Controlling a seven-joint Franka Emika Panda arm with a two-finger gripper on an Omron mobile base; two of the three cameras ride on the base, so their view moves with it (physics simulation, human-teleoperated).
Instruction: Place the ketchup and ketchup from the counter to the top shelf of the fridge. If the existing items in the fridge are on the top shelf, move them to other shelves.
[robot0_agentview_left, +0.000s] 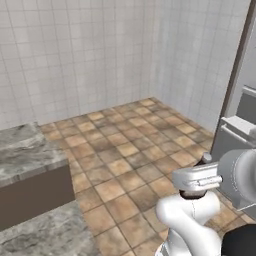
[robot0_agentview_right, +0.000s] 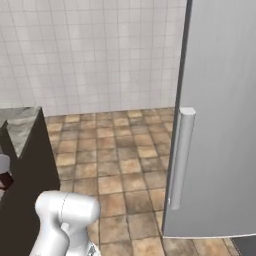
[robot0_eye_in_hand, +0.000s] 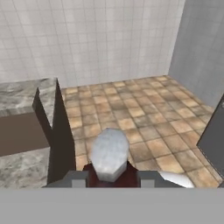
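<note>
Claw (robot0_eye_in_hand: 110, 179) was clamped on a ketchup (robot0_eye_in_hand: 109, 159) bottle: dark red body, rounded pale cap. Marbled grey stone worktop (robot0_eye_in_hand: 26, 94) lay to its left, above brown tiled floor (robot0_eye_in_hand: 144, 113). The fridge (robot0_agentview_right: 220, 125), door smooth grey, stood to its right.

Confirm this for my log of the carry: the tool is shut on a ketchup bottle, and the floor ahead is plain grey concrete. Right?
Not quite. The tool is shut on the ketchup bottle, as the hand view shows, but the floor ahead is brown and tan square tile, not plain grey concrete. The hand view and both base views show the tiles.
</note>
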